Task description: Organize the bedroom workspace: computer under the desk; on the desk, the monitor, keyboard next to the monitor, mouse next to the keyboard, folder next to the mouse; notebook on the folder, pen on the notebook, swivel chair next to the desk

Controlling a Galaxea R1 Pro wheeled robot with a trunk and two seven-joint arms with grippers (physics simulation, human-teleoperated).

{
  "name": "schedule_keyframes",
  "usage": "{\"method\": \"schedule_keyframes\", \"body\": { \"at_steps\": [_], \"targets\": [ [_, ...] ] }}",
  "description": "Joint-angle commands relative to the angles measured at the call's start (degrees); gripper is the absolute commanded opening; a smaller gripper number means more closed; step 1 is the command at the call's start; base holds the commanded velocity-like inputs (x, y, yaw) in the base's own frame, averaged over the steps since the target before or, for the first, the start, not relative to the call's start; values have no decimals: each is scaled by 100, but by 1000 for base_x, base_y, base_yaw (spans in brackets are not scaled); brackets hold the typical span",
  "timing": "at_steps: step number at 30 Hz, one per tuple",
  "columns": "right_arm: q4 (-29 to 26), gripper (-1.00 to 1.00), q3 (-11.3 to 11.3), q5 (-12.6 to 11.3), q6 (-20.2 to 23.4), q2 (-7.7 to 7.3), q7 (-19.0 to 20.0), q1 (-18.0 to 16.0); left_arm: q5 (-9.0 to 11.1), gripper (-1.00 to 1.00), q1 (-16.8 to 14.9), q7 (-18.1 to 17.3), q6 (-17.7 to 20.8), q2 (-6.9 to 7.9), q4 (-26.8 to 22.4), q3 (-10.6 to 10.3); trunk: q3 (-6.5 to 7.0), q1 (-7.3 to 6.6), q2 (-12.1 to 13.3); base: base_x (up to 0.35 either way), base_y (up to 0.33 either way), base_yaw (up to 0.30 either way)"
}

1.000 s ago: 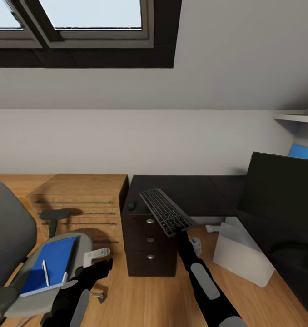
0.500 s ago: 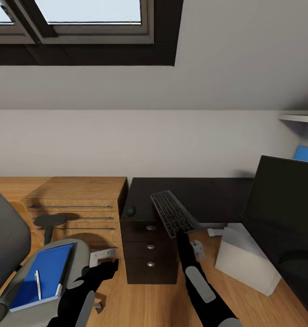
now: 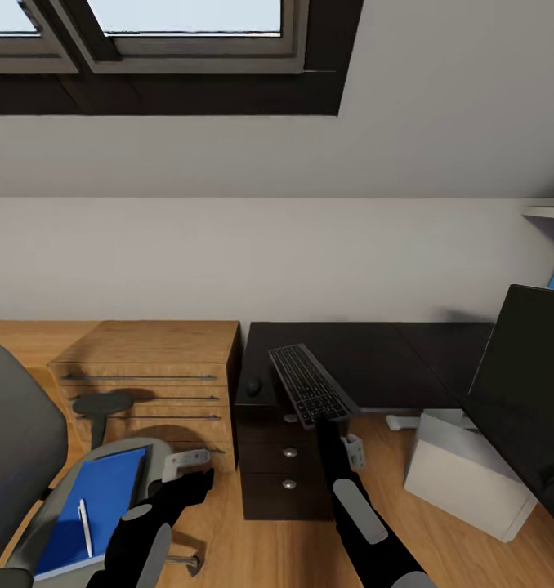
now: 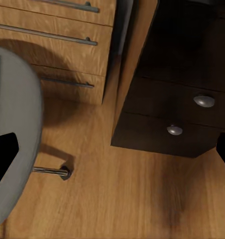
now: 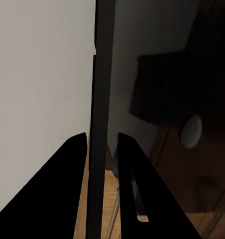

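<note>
Leftward camera swing since a second ago: monitor [image 3: 526, 384] and computer [image 3: 465, 474] sit closer to the frame's right edge, the window frame slides right, and the drawer unit [image 3: 285, 469] with them, so this reads as head or base motion, not objects moving. Keyboard [image 3: 311, 384] is held up over the near edge of the desk [image 3: 367, 359], tilted, its long axis running away from the robot; earlier it lay a little more skewed to the left. Right gripper [image 3: 319, 420] is clamped on the keyboard's near end, and the right wrist view shows the thin dark slab edge-on between the two fingers [image 5: 75, 164], a gap showing between it and the right-hand one. Held this way, by one end, the board probably stays free to be lowered flat beside the monitor. Mouse [image 3: 254, 385] rests on the desk's left corner, just left of the keyboard. Left gripper [image 3: 197, 482] hangs low near the swivel chair [image 3: 32, 457], fingers apart and empty. Folder [image 3: 97, 506] lies on the seat with the pen [image 3: 85, 516] on top, not yet collected. Wooden chest of drawers [image 3: 150, 367] stands just left of the desk.
</note>
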Motion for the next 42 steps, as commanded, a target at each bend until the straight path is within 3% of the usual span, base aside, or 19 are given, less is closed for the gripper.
{"method": "schedule_keyframes", "body": {
  "at_steps": [1, 22, 42],
  "targets": [
    [4, -100, 18, -61, -36, 0, 33, -5, 59, 100, -4, 49, 29, 1, 38, -22, -6, 1, -4, 16, 9, 0],
    [12, -100, -12, -63, -37, 0, 15, -5, 75, 100, -4, 40, 31, 2, -5, -32, -6, 1, -4, 143, 1, 0],
    [34, -100, -5, -62, -37, 0, -18, -5, 78, 100, -6, 56, 35, -8, -46, -26, -365, 440, -806, 0, 0, 0]
  ]
}}
